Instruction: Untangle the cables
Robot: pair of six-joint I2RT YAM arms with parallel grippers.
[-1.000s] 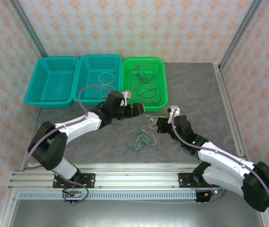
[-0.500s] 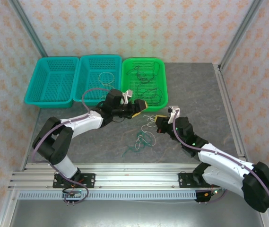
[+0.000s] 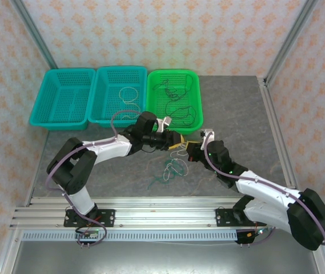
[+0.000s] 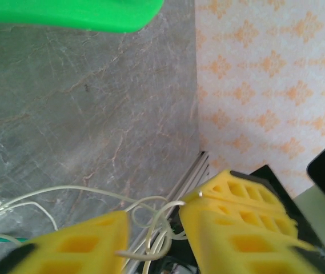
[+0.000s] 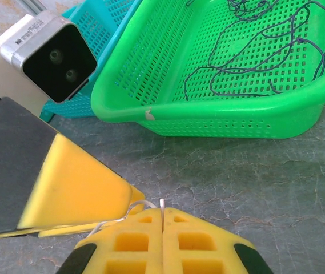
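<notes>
Middle of the overhead view: the right gripper (image 5: 162, 214) is clamped on the white cable (image 4: 76, 189), likely anchoring it. The left gripper (image 4: 153, 225), jaws apart, straddles its loops above the tangled cables (image 3: 171, 168).

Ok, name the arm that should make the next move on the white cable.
Left. The right gripper has its jaws shut on the white cable, anchoring it; the left gripper is open with that cable's loops between its jaws, likely ready to close and pull away.
</notes>
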